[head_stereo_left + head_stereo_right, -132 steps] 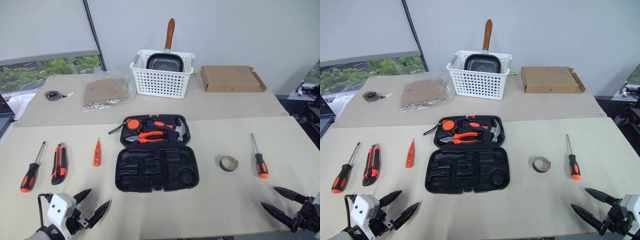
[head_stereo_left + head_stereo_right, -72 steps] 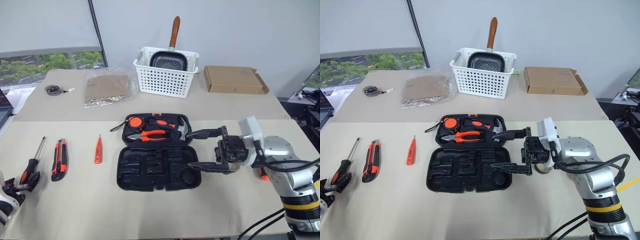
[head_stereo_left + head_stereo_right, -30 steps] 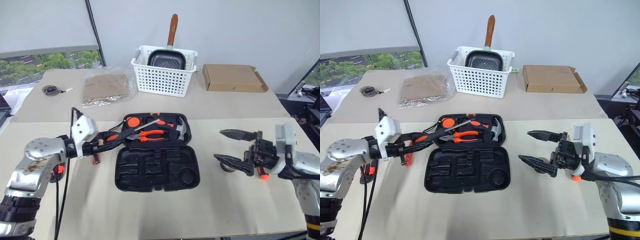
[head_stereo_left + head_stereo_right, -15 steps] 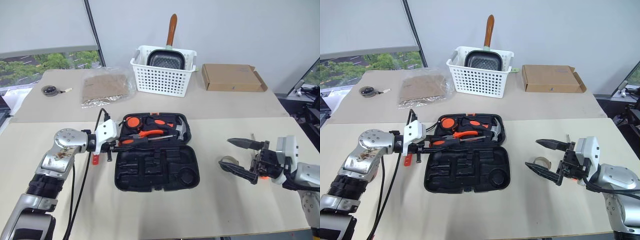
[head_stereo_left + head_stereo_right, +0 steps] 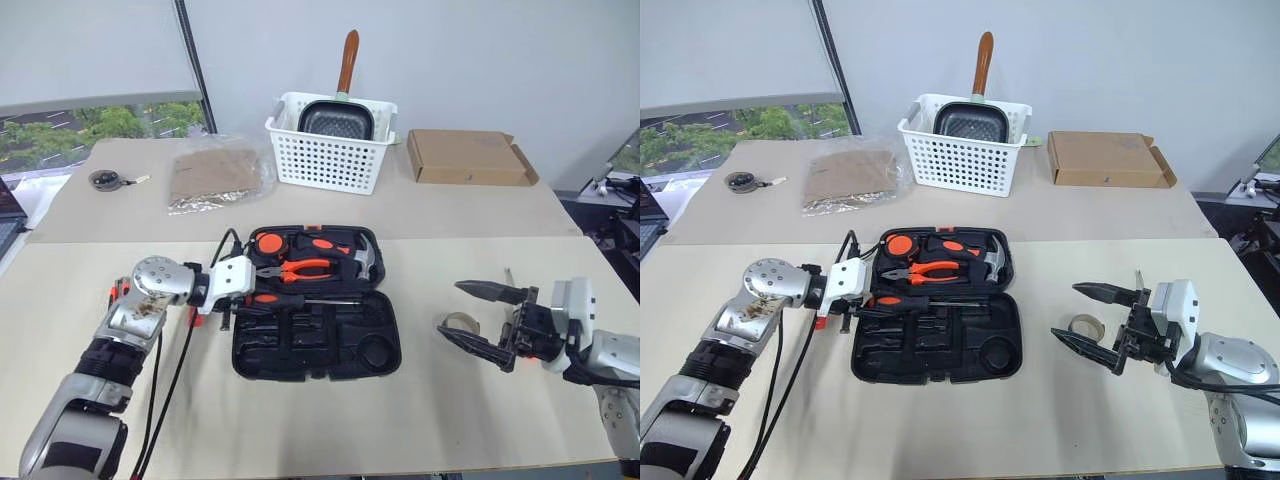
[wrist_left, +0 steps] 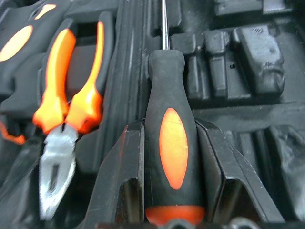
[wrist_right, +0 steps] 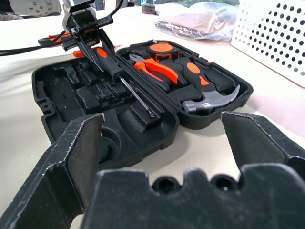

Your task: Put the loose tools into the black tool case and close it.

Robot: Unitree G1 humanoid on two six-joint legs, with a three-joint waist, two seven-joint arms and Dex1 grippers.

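left pincer: my left pincer [image 6: 174, 157] is clamped on the handle of a screwdriver [image 5: 300, 298], shaft running out ahead of it across the case [image 5: 315, 345], so the tool can drop into a moulded slot.
right pincer: my right pincer [image 5: 478, 315] has its jaws wide apart and nothing in them, hovering over the surface [image 5: 300, 420] on the case's right, I'd say ready for a pickup.
case: open and flat, just ahead of the left pincer; lid half on the far side, slotted half nearer me and still mostly bare, so not ready to close.
tape ring: one [image 5: 452, 322], on the surface just behind the right pincer's lower finger.
second screwdriver: its shaft tip [image 5: 507, 277] pokes out past the right pincer; rest hidden by it.
tester pen and knife: orange bits behind my left arm; can't tell which is which.
already in lid: one pliers [image 5: 290, 268], one hammer [image 5: 365, 260].
count: two screwdrivers, one ring, one case.
background: one white basket [image 5: 330, 150], one cardboard box [image 5: 470, 158].
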